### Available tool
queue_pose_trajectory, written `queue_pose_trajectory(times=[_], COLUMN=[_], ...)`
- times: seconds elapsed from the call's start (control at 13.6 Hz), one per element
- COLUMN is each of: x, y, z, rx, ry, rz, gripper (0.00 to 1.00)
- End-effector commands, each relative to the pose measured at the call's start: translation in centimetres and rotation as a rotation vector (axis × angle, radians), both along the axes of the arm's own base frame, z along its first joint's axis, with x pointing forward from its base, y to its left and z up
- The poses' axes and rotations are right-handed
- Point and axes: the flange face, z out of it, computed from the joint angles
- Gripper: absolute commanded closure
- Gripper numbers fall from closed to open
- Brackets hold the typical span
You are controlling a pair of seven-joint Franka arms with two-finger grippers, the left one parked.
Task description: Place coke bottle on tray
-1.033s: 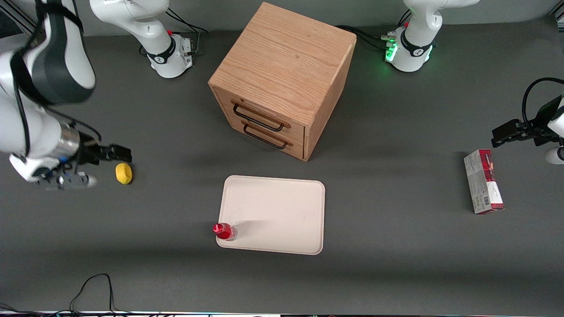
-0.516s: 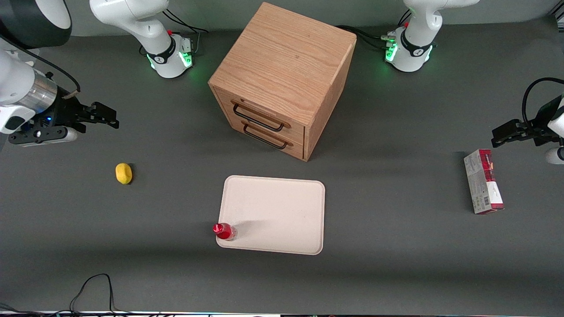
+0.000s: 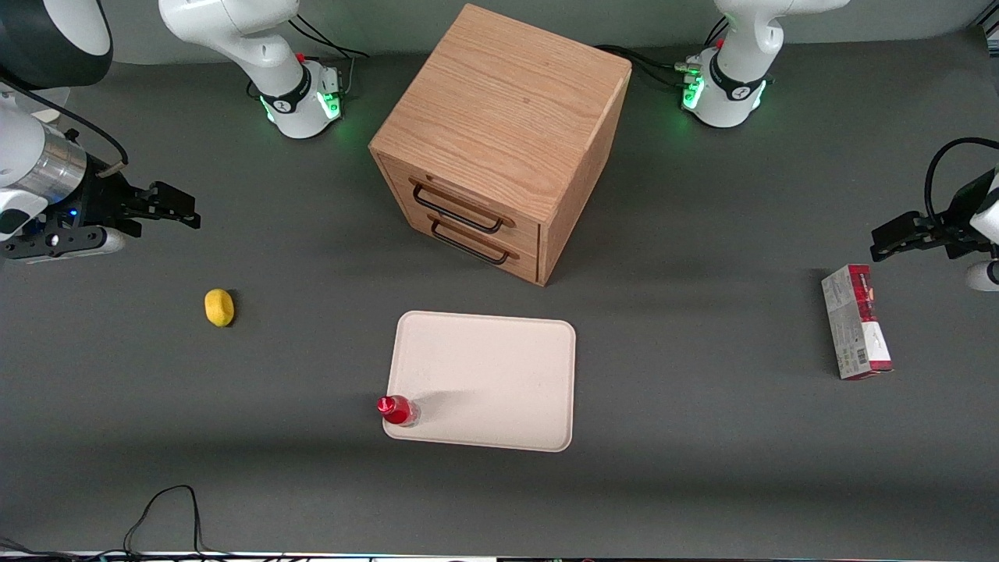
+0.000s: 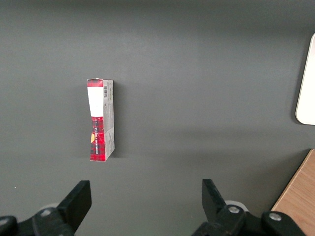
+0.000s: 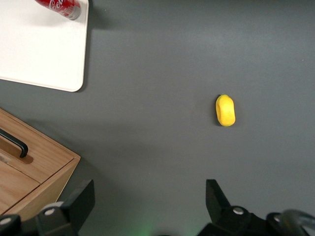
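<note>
Dark grey desk (image 3: 702, 484) holds a cream tray (image 3: 499, 375). At the tray's seven o'clock corner, my coke bottle (image 3: 396, 410) stands upright just inside the rim, apparently delivered. My gripper (image 3: 175, 209) hovers well apart, fingers (image 5: 81, 201) spread and empty.

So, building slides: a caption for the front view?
Coke bottle standing on tray corner; open gripper empty at working arm's end.

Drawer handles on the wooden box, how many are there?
2. The upper handle and the lower handle are on the cabinet front. The gripper hangs open, away near the yellow lump.
</note>
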Motion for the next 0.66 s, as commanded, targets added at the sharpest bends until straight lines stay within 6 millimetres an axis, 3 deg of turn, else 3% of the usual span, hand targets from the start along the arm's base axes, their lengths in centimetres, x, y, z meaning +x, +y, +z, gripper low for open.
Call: queue_pose_trajectory(times=[0.0,0.59], x=[0.6,0.7], y=[0.0,0.9], z=[1.1,2.3], rx=[-0.010,-0.014], ry=[0.010,0.020], rz=[0.024,0.041], gripper=[0.00,0.00])
